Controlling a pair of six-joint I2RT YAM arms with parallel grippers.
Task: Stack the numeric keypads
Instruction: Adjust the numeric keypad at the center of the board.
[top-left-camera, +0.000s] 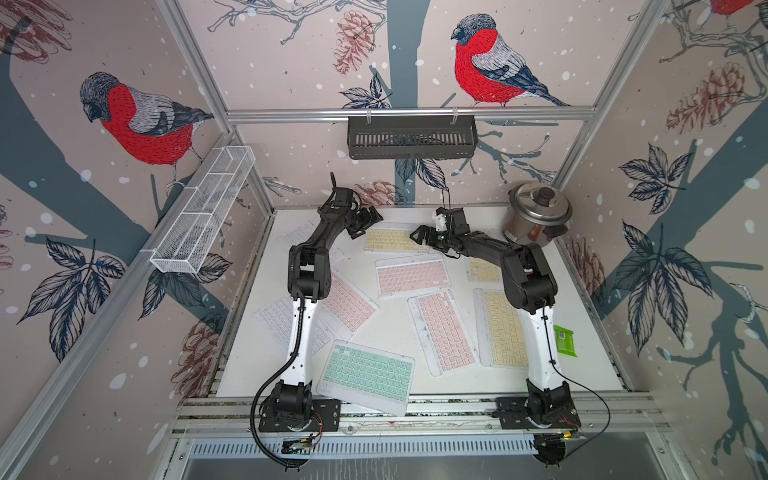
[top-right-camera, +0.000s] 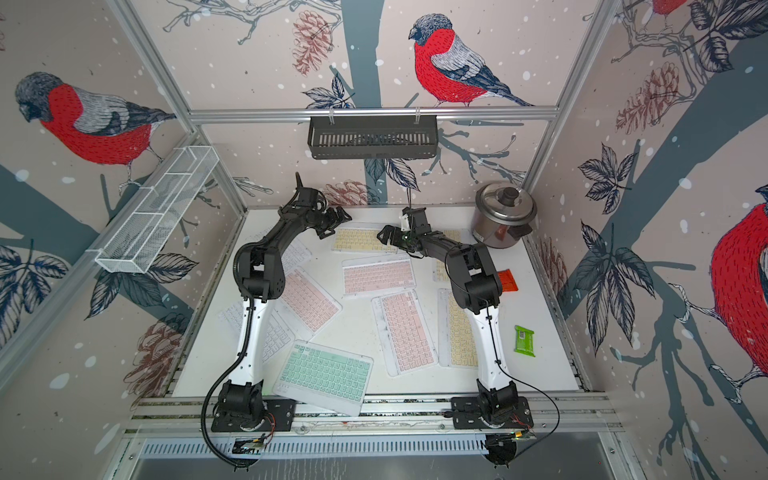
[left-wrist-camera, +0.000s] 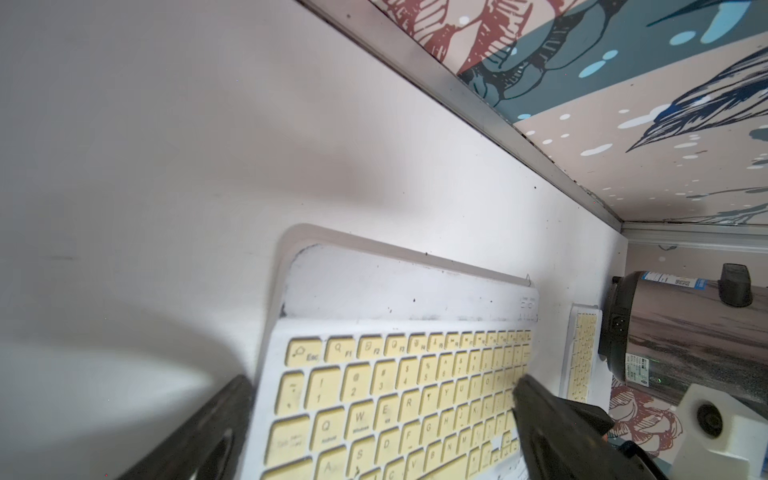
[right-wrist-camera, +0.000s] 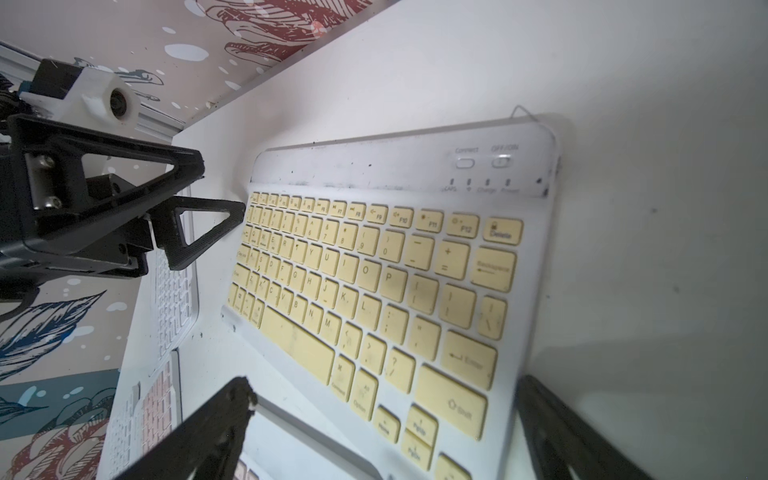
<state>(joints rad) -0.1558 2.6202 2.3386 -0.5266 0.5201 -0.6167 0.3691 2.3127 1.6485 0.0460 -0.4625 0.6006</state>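
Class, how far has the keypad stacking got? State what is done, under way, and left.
Done: nothing visible; the mint keypad and pink keypad lie scattered on the table, unstacked. In hand: the left gripper and right gripper, both open, flank the far yellow keypad, holding nothing. Left: gathering every keypad into one pile.
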